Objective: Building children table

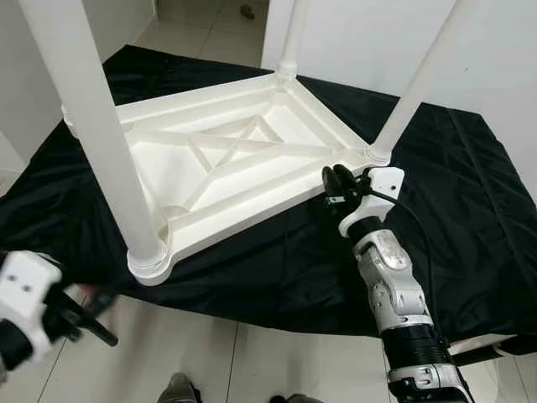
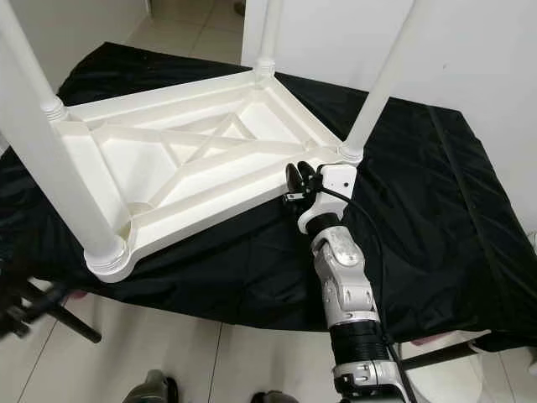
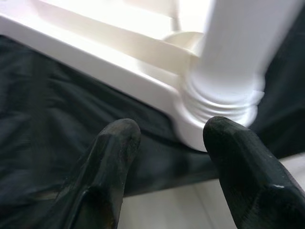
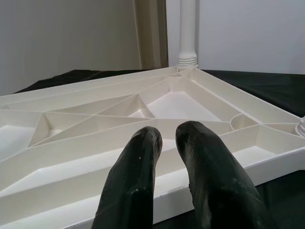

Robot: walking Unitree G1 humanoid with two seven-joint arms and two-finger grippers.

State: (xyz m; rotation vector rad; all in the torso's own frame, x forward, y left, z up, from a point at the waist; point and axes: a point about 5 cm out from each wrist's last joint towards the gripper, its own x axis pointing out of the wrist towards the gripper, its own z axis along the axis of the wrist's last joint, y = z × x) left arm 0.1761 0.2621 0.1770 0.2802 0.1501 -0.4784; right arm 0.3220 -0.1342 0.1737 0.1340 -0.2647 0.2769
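White plastic children table (image 1: 226, 159), upside down: right gripper (image 1: 338, 180), nearly closed and empty, could shove it; left gripper (image 3: 167, 157) open, empty.

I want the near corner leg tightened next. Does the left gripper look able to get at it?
Probably yes. The left gripper hangs open just short of the near corner leg, facing its threaded base where it meets the upturned white tabletop, and nothing lies between them.
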